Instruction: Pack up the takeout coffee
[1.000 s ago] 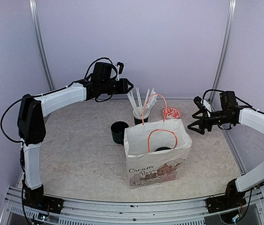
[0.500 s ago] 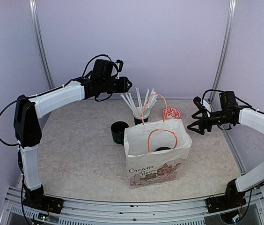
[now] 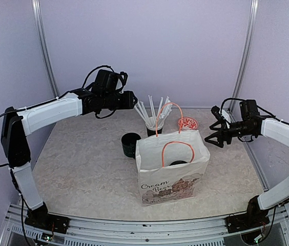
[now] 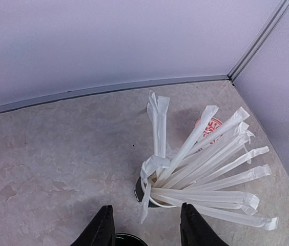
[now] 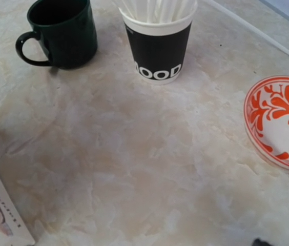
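A white paper cup shows in the right wrist view. A white "Cream Bean" paper bag [image 3: 172,174] with orange handles stands open mid-table, and a round black shape [image 3: 178,163] shows inside its mouth. My left gripper [image 3: 136,99] is open and empty, high over the back of the table. In the left wrist view it [image 4: 147,231] hangs above the black-banded cup of white straws [image 4: 147,193]. My right gripper [image 3: 215,134] is open and empty, in the air right of the bag. Its fingers barely show in the right wrist view.
The straw cup [image 3: 153,125] stands behind the bag, the squat dark mug [image 3: 130,144] to the bag's left. Both show in the right wrist view, cup [image 5: 158,48] and mug [image 5: 62,32]. A red-patterned white dish [image 3: 188,123] lies back right. Walls close in behind.
My left arm has drawn back to the left, still open and empty. The right arm, bag, mug and straw cup have not moved.
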Controlling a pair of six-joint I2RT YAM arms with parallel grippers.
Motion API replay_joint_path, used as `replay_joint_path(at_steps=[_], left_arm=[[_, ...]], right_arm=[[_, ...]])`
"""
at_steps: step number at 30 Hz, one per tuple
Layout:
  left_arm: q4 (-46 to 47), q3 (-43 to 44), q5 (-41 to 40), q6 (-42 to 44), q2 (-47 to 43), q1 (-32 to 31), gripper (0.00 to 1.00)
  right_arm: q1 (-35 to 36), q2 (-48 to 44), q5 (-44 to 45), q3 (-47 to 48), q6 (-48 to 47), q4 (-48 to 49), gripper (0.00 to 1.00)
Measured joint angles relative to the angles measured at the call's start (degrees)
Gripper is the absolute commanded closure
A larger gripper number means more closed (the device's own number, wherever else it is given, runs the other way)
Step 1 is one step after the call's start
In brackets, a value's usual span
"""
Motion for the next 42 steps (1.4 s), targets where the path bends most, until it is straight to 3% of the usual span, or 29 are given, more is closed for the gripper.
replay_joint_path(at_steps=[18,25,31,38,42], left_arm=[[1.55,-0.46,6.12,-1.73,0.42,2.56,0.73],[1.75,-0.46,7.82,-1.95,0.70,2.56,0.83],[1.62,-0.11,8.22,-1.90,1.81,2.56,0.81],[0.48,1.70,8.66,-1.70,3.37,2.54,1.00],[0.37,1.75,8.57,-1.53,3.37,2.29,1.00]], right_arm=[[0.92,0.85,1.09,0.13,-0.35,-0.39,0.11],[0.92,0.85,1.31,0.13,-0.55,-0.39,0.11],[0.92,0.85,1.46,0.13,-0.76,-0.42,0.11],[0.92,0.85,1.49,0.13,-0.79,-0.42,0.11],[0.92,0.85,1.64,0.13,-0.81,-0.42,0.11]])
